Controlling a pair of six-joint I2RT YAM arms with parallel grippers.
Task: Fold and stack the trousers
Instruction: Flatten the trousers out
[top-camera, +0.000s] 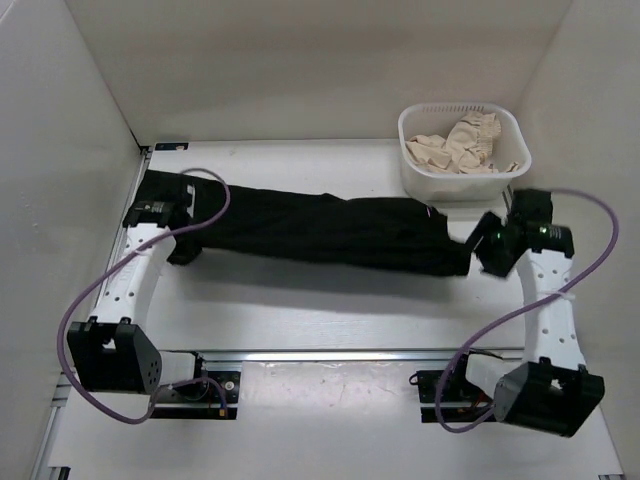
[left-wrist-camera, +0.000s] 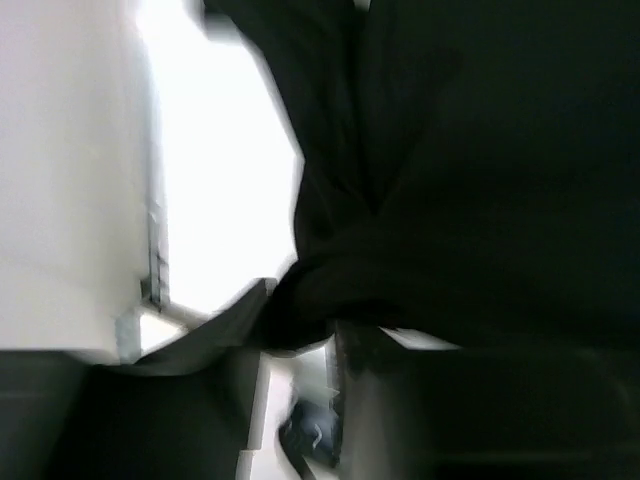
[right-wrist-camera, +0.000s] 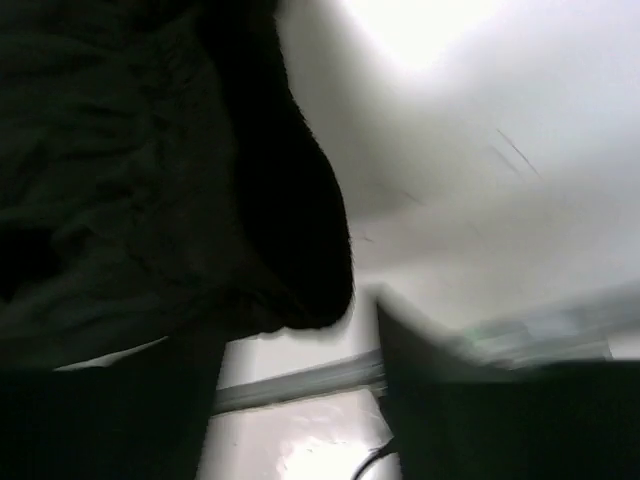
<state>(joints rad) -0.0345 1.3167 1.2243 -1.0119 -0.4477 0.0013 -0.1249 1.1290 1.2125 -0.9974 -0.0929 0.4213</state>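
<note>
Hands bracket the trousers (top-camera: 330, 230) from above: our left hand (top-camera: 180, 208) at one end, right hand (top-camera: 480, 245) at the other, long axis running across the surface (top-camera: 300, 320). Left wrist: cloth bunches at the hand; we cannot tell if it grips. Right wrist: jaws apart, cloth just beside.
</note>
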